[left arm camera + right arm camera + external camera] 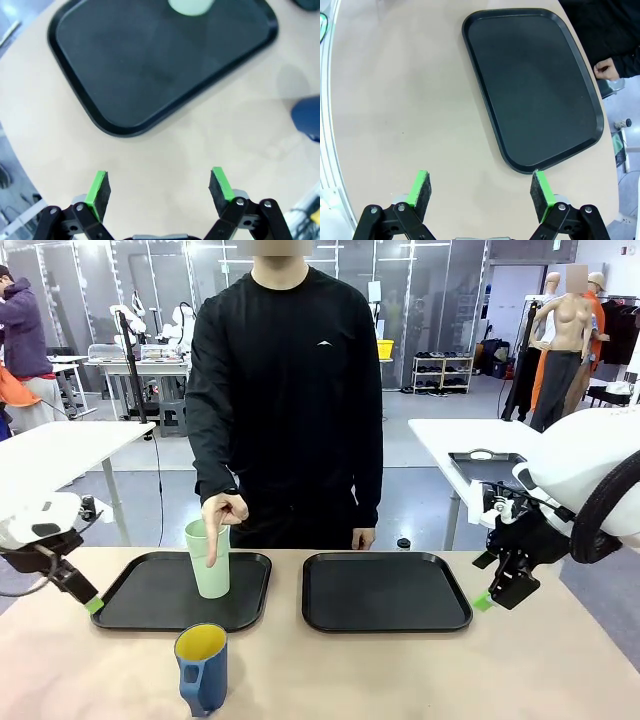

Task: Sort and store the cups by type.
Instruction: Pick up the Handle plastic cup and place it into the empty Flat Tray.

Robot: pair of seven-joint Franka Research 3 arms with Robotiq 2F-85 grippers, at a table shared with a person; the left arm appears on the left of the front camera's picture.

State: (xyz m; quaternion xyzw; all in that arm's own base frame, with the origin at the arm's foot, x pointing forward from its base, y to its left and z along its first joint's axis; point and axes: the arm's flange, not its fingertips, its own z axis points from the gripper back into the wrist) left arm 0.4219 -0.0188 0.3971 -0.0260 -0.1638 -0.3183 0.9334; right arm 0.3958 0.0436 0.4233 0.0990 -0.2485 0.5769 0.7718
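Currently, the mint-green tumbler is stood upright toward the right side of the left tray. Its top is met by a person's hand, with one finger laid down its side. The dark blue mug, yellow inside, is set upright on the bare table just in front of that tray, at the robot's side. The right tray is placed beside the left one. The left gripper is held over the tabletop near the left tray's corner, its fingers spread wide with nothing between them. The right gripper is likewise spread wide beside the right tray, and nothing is grasped by it.
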